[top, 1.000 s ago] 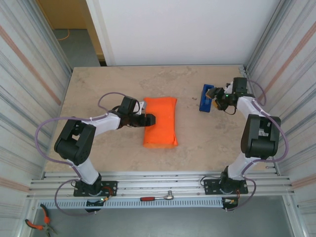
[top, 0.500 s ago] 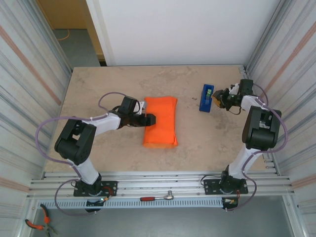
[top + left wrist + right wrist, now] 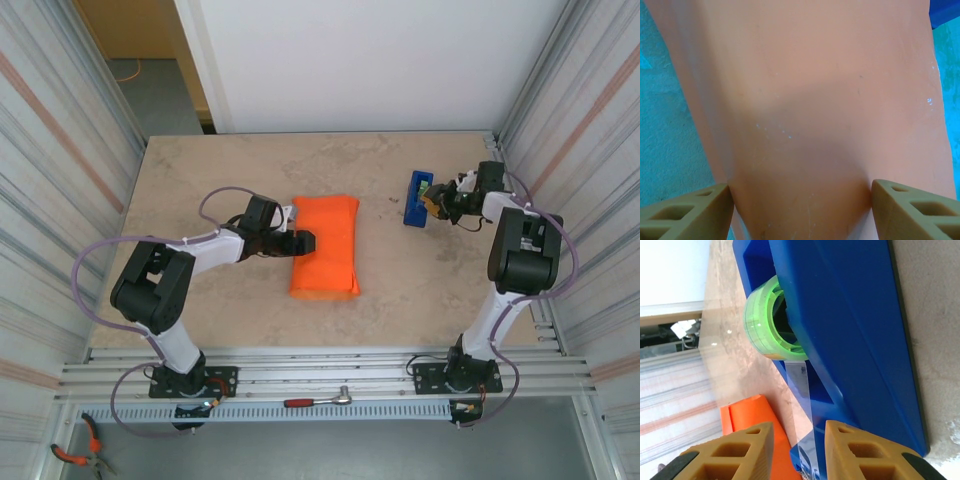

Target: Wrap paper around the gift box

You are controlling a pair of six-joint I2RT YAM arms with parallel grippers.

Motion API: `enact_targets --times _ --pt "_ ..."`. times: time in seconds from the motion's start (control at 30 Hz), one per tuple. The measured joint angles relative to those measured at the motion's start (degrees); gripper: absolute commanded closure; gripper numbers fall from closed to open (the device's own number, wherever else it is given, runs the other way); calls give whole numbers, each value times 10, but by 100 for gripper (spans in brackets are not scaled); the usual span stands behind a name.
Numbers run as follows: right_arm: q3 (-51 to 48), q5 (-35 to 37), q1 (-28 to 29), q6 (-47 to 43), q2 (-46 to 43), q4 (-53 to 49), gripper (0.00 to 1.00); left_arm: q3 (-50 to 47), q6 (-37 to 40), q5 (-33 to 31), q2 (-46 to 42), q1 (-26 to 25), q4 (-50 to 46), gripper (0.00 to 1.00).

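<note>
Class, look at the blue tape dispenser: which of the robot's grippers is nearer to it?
Right. The right gripper is at the blue tape dispenser, its fingers astride the strip of tape. The left gripper is across the table, straddling the orange paper.
</note>
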Motion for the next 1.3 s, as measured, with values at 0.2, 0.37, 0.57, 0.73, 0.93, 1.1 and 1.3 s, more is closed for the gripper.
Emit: enact_targets --times 0.2,0.37,0.57,0.73,0.93,1.1,1.3 --pt "3 -3 3 0 10 0 72 -1 0 0 0 0 2 29" --pt "3 -4 3 0 16 1 75 -1 0 0 0 0 2 29" --pt "3 -15 -3 6 17 19 78 -1 0 0 0 0 2 29" --pt "2 -19 -7 7 18 30 82 -1 0 0 0 0 2 29" --pt "2 -21 -7 7 28 32 82 -1 0 0 0 0 2 29" --pt "2 -29 -7 7 31 35 84 -1 0 0 0 0 2 29" --pt "2 -31 -7 8 34 35 95 -1 0 0 0 0 2 29"
